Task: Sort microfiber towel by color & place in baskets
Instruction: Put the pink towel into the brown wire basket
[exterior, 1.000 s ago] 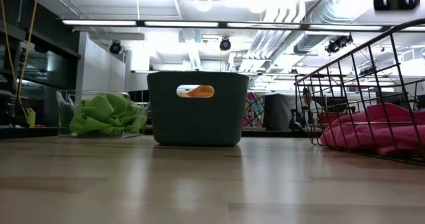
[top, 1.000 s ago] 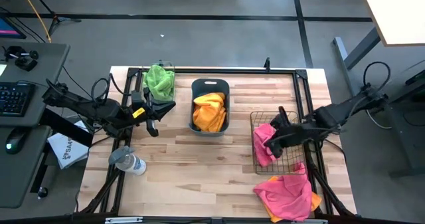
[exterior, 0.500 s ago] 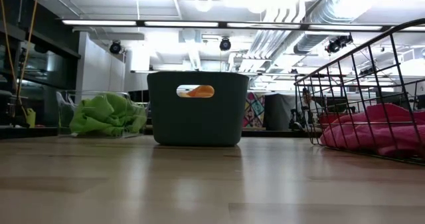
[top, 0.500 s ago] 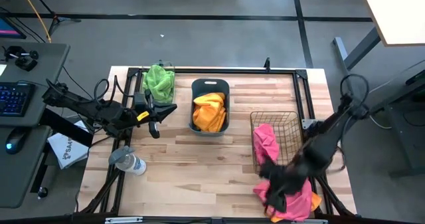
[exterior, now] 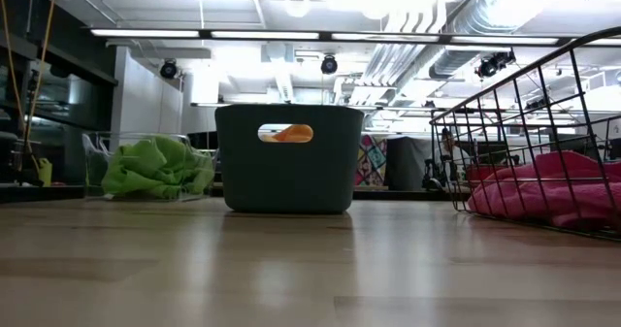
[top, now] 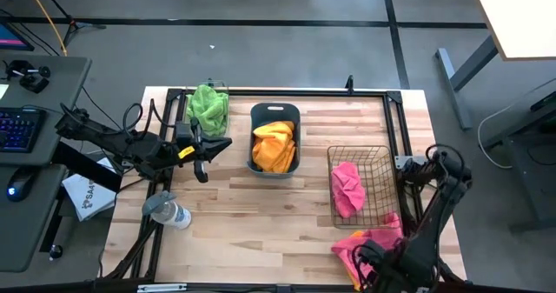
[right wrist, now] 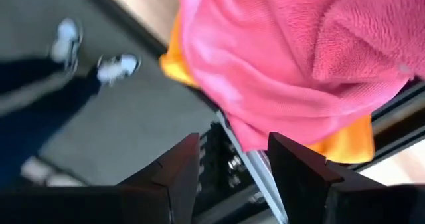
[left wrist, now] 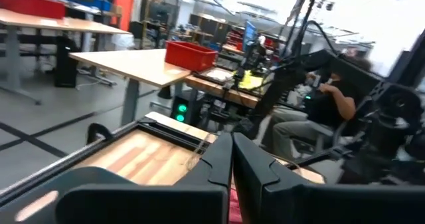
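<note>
Wooden table [top: 261, 210], grey floor [top: 261, 49], desk [top: 35, 102]

right gripper [right wrist: 232, 161] | moved from wire-mesh basket [top: 380, 158] | to table's front edge

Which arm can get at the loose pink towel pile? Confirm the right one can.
Probably yes. The right gripper hangs open beside the pink towel pile at the table's near right corner; nothing lies between them.

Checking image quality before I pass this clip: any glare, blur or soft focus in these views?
Low view: ceiling lights blow out; the tub stands dark against them, the near tabletop soft. Left wrist view: the room is blurred. Right wrist view: the pink towel fills the upper right, slightly soft; the floor and a person's shoes are blurred. High view: even light.
</note>
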### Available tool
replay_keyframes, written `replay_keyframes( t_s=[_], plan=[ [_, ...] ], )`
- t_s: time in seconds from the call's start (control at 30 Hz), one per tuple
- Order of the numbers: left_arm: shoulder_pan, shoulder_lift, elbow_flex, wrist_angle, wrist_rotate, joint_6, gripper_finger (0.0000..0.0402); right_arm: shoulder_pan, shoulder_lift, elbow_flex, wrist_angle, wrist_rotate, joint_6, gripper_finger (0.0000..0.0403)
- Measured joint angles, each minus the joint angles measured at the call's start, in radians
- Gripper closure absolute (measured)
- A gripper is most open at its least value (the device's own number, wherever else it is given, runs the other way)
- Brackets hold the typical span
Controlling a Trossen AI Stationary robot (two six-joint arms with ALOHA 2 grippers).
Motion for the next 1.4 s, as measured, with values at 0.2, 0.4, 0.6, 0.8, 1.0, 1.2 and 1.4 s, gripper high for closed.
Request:
replay_keyframes(
  t_s=[0.2,0.4,0.6,0.8,1.0,1.2,1.4],
  plan=[
    [0.000,0.000,0.000,0.000,0.038,-0.025,0.0401,0.023,0.070,0.000,-0.025,0.039,0.200,0.0228],
    [0.000,0.000,0.000,0.000,0.043,-0.061,0.0401,0.031,0.092,-0.092,0.073,-0.007,0.349,0.0228],
    [0.000,0.000,0.000,0.001,0.087,-0.094,0.0401,0.054,0.093,-0.243,0.252,-0.060,0.443,0.0228],
    [0.000,0.000,0.000,0.001,0.088,-0.103,0.0401,0.056,0.092,-0.305,0.282,-0.051,0.505,0.0228],
    [0.000,0.000,0.000,0.001,0.084,-0.103,0.0401,0.054,0.092,-0.379,0.378,-0.038,0.511,0.0229],
    [0.000,0.000,0.000,0.001,0.083,-0.103,0.0401,0.052,0.090,-0.408,0.456,-0.064,0.486,0.0315],
    [0.000,0.000,0.000,0.001,0.076,-0.101,0.0401,0.048,0.040,-0.321,0.391,-0.073,0.387,0.0391]
  ],
)
